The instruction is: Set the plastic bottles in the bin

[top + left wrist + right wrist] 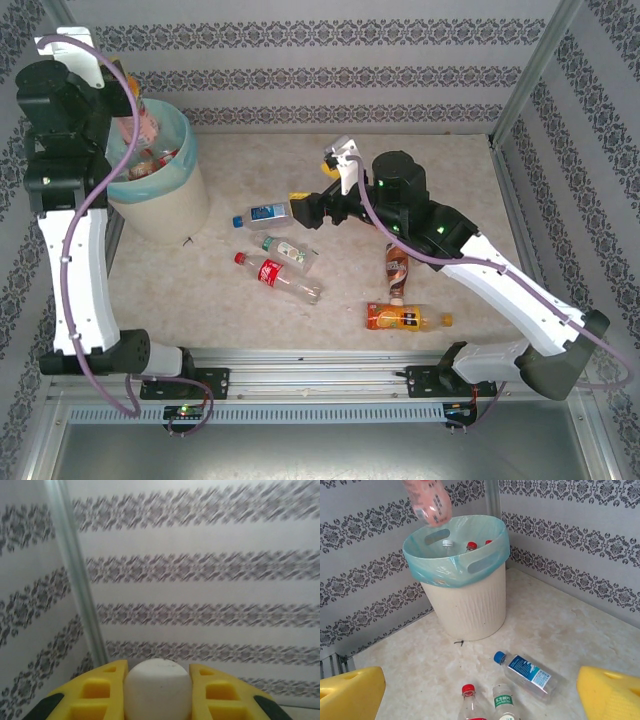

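Observation:
The cream bin (pixel 165 205) with its teal bag stands at the back left, with several bottles (pixel 471 545) inside it. My left gripper (pixel 138 108) hangs over the bin, shut on the white cap (pixel 157 690) of a pink bottle (pixel 427 500) that dangles above the rim. My right gripper (pixel 481 680) is open over the table's middle, just right of a blue-capped clear bottle (pixel 530 672). In front of it lie a green-labelled bottle (pixel 504 702) and a red-capped bottle (pixel 468 700). A brown bottle (pixel 397 268) and an orange bottle (pixel 405 318) lie under the right arm.
Patterned walls close in the table at the back and on both sides. A metal corner post (pixel 80 590) rises behind the bin. A small dark scrap (pixel 458 642) lies on the table at the bin's foot.

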